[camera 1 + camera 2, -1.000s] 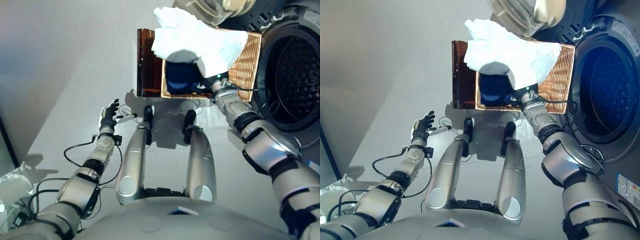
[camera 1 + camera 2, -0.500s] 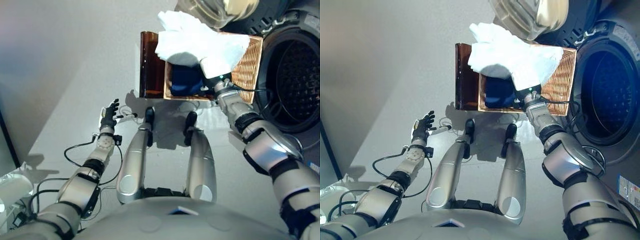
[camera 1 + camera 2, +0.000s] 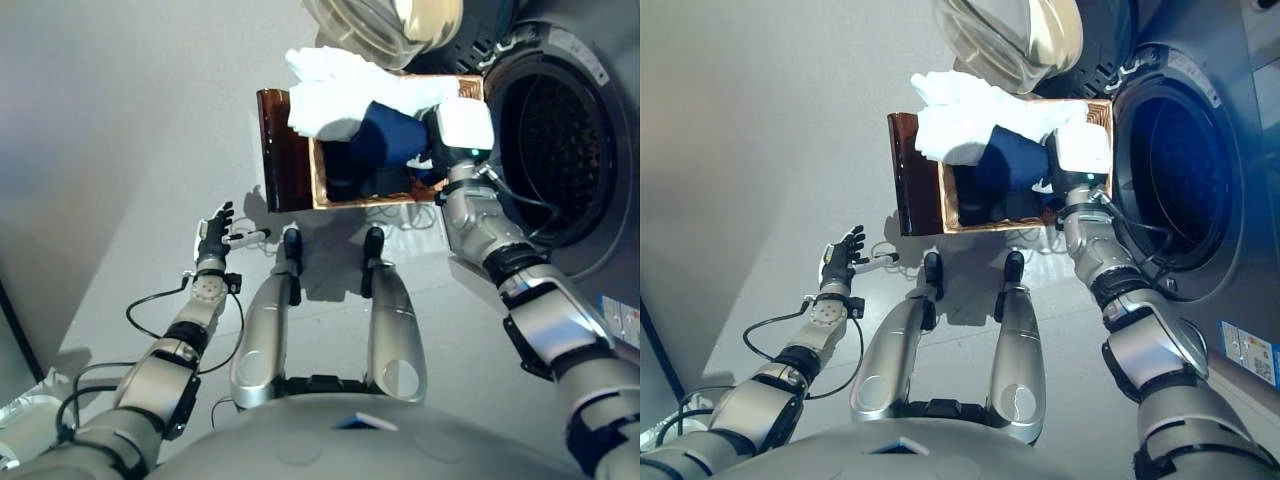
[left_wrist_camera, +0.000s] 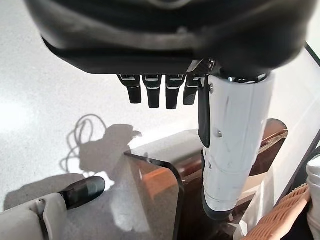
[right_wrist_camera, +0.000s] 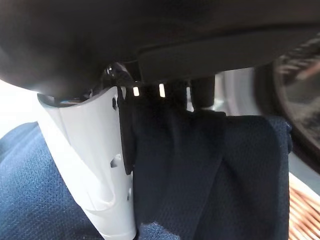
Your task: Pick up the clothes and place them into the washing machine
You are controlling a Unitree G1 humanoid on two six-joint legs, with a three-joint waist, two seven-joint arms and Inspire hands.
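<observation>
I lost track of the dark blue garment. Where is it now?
The dark blue garment is in the right hand, lifted partly out of the basket, over the near edge of the white cloth and left of the washing machine's opening.

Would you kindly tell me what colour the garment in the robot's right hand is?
Dark navy blue: the garment in the right hand shows best in the right wrist view.
</observation>
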